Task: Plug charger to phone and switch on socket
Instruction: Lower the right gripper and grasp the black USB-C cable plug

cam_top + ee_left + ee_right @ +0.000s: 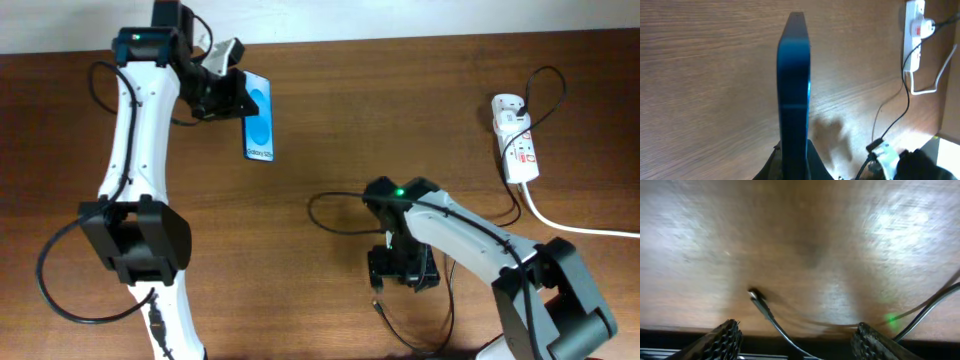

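- Left tool (225, 92) clenched on phone (258, 115), towards back of surface, a little left of centre;
- right tool (400, 270) spread wide above charger (762, 307) tip, not touching it;
- socket (516, 140) lies far right, well apart from both.

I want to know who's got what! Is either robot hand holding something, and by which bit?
The left gripper holds the phone by the end opposite its dark text. The right gripper is open over the charger, holding nothing.
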Motion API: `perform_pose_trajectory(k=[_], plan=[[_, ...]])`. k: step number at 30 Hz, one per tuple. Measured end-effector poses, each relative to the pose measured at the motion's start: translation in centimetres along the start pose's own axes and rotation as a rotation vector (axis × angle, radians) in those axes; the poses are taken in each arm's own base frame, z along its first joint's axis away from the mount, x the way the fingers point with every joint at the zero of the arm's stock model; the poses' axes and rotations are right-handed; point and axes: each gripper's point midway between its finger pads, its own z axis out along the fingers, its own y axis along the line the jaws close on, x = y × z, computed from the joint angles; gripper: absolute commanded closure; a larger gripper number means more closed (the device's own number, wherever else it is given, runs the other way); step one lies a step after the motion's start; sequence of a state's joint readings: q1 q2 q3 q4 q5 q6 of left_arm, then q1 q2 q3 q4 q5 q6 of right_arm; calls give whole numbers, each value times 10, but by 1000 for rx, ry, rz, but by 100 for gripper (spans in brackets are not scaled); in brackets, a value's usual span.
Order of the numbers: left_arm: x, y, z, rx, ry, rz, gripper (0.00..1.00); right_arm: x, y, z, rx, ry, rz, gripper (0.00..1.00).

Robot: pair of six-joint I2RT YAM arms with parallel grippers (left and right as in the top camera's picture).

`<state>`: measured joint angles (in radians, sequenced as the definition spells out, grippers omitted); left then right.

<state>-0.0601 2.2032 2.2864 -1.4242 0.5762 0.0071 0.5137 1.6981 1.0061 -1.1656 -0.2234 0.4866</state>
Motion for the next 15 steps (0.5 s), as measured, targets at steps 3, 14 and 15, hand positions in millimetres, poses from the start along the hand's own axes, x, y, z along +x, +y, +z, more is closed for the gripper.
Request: perform_pose_trajectory(k=[3,14,15], plan=[[2,-6,5,-12,13,20,100,-1,4,-19,-19,8,-45,24],[4,10,4,-108,19,17,100,57,39,22,139,46,-281,51],[4,10,4,-108,20,17,100,52,37,29,144,21,-267,52]])
